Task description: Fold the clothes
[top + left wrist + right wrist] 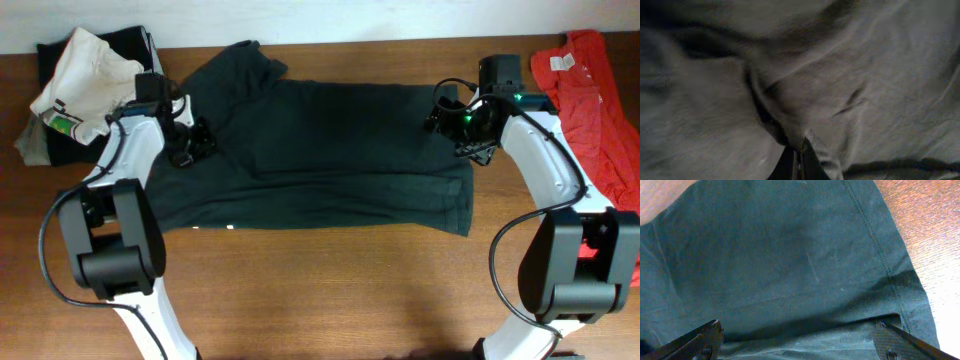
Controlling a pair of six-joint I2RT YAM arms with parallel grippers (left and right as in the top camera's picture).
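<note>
The black T-shirt (330, 150) lies spread across the table, folded lengthwise, letters hidden. My left gripper (190, 143) sits on its left end; in the left wrist view the fingers (799, 150) are shut on a pinched fold of the black cloth (840, 85). My right gripper (462, 128) is at the shirt's right end, fingers (797, 335) open wide over a folded edge of the cloth (790, 255), holding nothing. The red-orange T-shirt (600, 100) lies at the far right edge.
A pile of cream and dark clothes (85, 80) sits at the back left corner. Bare wooden table (330, 290) runs along the front. Black cables trail from both arms.
</note>
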